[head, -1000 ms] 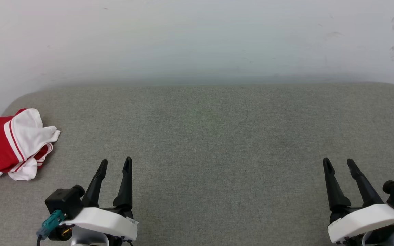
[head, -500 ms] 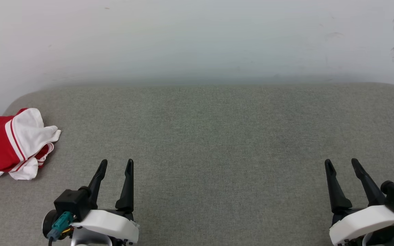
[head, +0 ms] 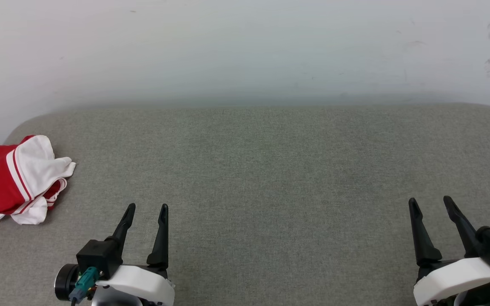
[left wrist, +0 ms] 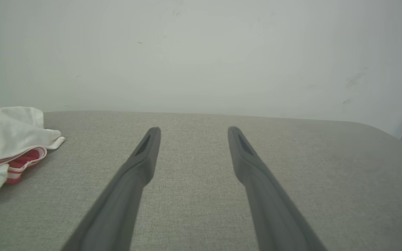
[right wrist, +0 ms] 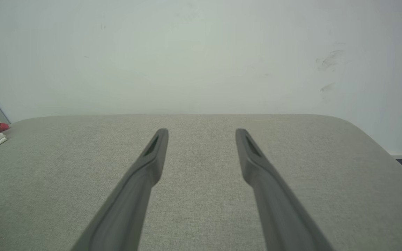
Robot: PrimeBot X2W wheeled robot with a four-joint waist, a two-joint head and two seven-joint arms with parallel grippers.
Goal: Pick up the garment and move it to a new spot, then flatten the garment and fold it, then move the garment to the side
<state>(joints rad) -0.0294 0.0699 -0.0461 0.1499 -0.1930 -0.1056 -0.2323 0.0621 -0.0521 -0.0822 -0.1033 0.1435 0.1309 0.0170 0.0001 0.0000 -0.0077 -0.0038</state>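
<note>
Well, the garment (head: 17, 178) lies bunched in a heap at the far-left edge of the grey padded surface (head: 270, 161) — red fabric w/ a white sleeve and red-striped trim on top. Left gripper (head: 147, 206) is near it, to its right and closer to the robot, not touching; fingers apart, holding nothing. Right gripper (head: 429, 199) is well apart at the opp. side — fingers spread too, empty. Pale wall (head: 245, 46) stands behind, w/ a few scuffs at upper right.
</note>
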